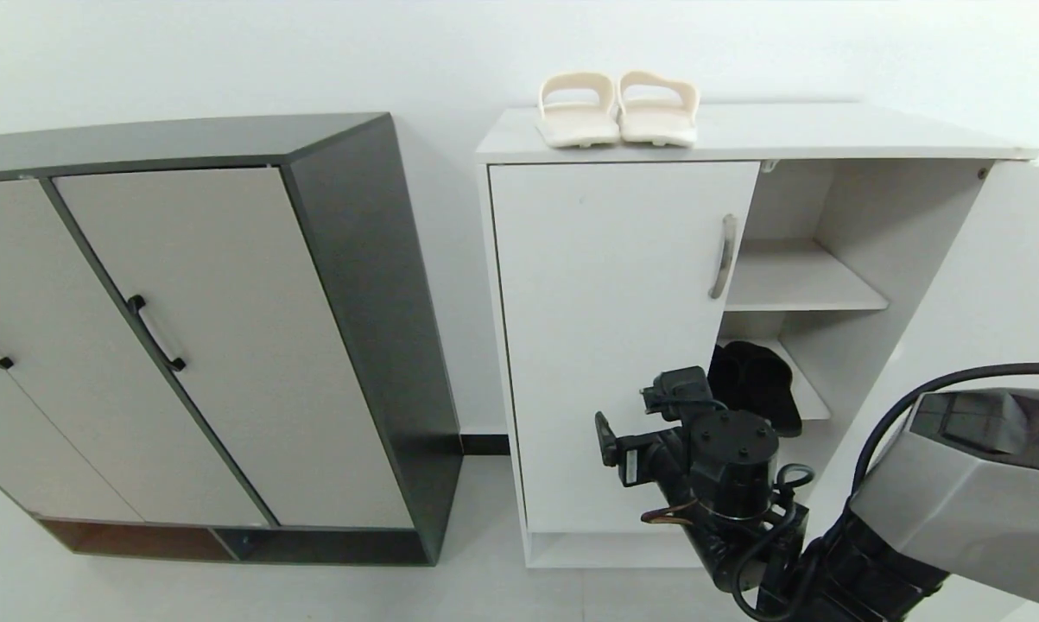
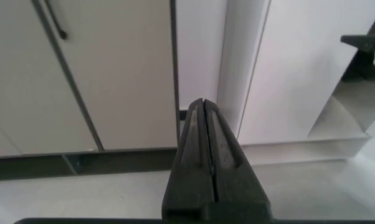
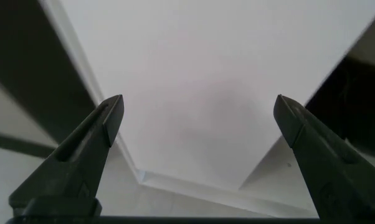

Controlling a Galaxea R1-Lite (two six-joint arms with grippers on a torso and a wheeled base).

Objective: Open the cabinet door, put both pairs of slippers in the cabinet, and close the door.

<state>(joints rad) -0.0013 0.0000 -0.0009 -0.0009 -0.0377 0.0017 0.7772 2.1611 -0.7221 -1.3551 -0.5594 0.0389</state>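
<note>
A pair of cream slippers [image 1: 618,108] sits on top of the white cabinet [image 1: 744,130]. The cabinet's right door [image 1: 994,276] stands open and its left door [image 1: 610,328] is closed. A pair of black slippers [image 1: 757,384] lies on the lower shelf inside. My right gripper [image 1: 642,415] [image 3: 199,109] is open and holds nothing; it hangs low in front of the closed left door, just left of the black slippers. My left gripper [image 2: 204,134] is shut on nothing, low near the floor, facing the gap between the two cabinets.
A grey cabinet with dark frame [image 1: 225,328] and black handles stands to the left, all three doors closed. The upper shelf [image 1: 800,281] of the white cabinet is bare. Pale floor [image 1: 484,587] runs along the front of both cabinets.
</note>
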